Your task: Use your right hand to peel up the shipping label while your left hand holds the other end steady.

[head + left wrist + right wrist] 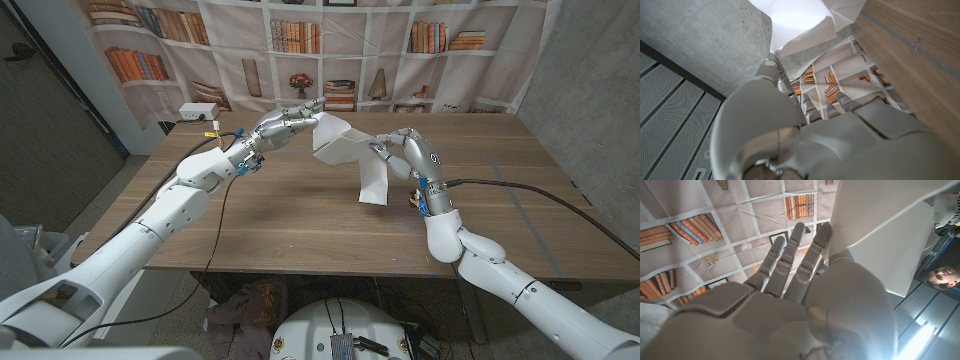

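step: peeling, judged midway | shipping label [352,150] lifted off the surface [300,215], centre of head view | left hand [285,124] pinches upper-left end | right hand [402,152] grips right end, strip hanging | advice: pull slowly rightward, left grip firm, avoid tearing

The table [300,215] is brown wood with a matt, lightly grained top. The shipping label [350,150] looks like thin white paper, matt and creased, folding softly where it hangs. The left hand [285,125] shows silvery metal-looking fingers [312,105] with a dull sheen; the right hand [405,150] matches, and its shell [840,310] is smooth, glossy pale plastic. The backdrop [330,50] is printed cloth, wrinkled and matt. The wall [705,40] is rough grey concrete.
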